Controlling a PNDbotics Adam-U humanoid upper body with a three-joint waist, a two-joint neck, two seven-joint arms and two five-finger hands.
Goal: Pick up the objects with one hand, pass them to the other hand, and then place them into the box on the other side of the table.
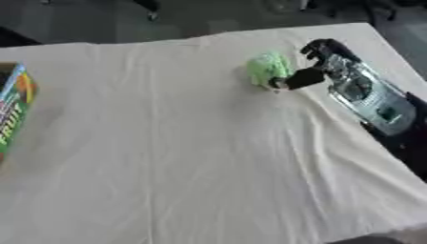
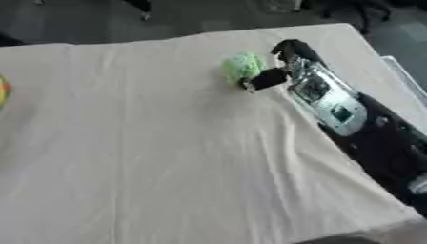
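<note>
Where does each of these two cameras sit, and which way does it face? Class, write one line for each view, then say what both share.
Left eye view: in the robot's head, looking down at the cream cloth-covered table; shows the right hand at the fuzzy light-green object and the colourful printed box at the left edge.
Right eye view: same head, same downward look; shows more of the black right arm.
Shared: table, green object, right hand.

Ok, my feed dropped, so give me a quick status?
Right robot hand at the green object, fingers open, still on the cloth. Left robot hand not in view. Box at left edge. Nothing in between.
</note>
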